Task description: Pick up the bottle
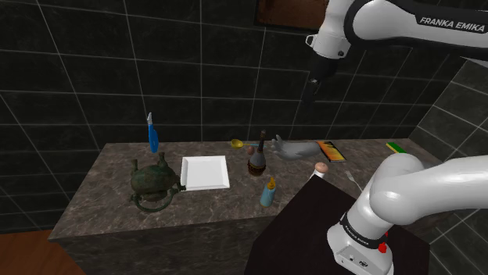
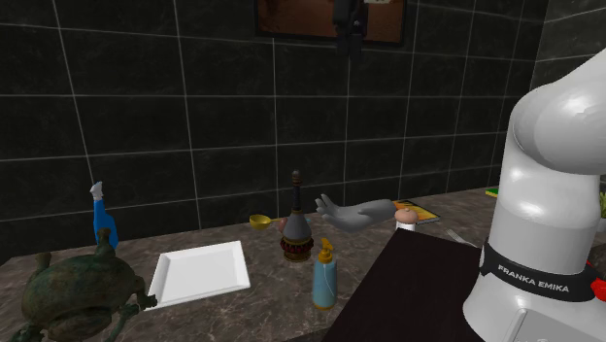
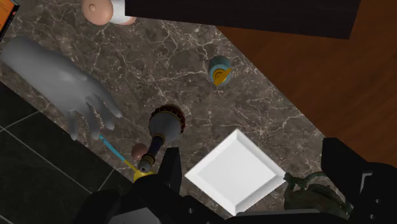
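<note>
One dark, long-necked bottle with a round belly stands upright on the marbled stone counter, between a white square plate and a grey model hand. High above it, the black gripper hangs with fingers spread, holding nothing.

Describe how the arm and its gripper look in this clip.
The arm has glossy white, rounded shells with dark bands at the joints. White FRANKA EMIKA lettering sits on a black band of the upper link, and again on a band near the base. A small red spot marks the base segment. The gripper is all black, with two blocky fingers.
</note>
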`<state>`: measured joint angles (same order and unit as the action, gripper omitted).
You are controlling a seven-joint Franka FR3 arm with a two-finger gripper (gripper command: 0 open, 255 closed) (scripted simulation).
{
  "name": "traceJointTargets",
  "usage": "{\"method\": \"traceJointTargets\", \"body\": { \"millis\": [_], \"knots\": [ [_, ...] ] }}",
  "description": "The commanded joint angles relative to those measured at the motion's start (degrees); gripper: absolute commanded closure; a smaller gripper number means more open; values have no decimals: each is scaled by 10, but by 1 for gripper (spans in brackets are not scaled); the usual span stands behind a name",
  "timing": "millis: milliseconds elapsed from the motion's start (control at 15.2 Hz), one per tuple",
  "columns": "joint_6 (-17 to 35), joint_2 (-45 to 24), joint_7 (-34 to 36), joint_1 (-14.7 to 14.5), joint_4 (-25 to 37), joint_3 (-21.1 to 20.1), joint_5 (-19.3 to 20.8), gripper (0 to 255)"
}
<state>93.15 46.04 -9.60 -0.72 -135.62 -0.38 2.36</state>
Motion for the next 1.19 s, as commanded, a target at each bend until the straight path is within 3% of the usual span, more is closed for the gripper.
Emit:
{"method": "traceJointTargets", "body": {
  "millis": [0,528,1122],
  "knots": [
    [0,0,0,0,0,0,0,0],
    [137,-97,-128,-4,-43,77,39,0],
    [283,-269,-276,-19,-20,156,44,0]
  ]
}}
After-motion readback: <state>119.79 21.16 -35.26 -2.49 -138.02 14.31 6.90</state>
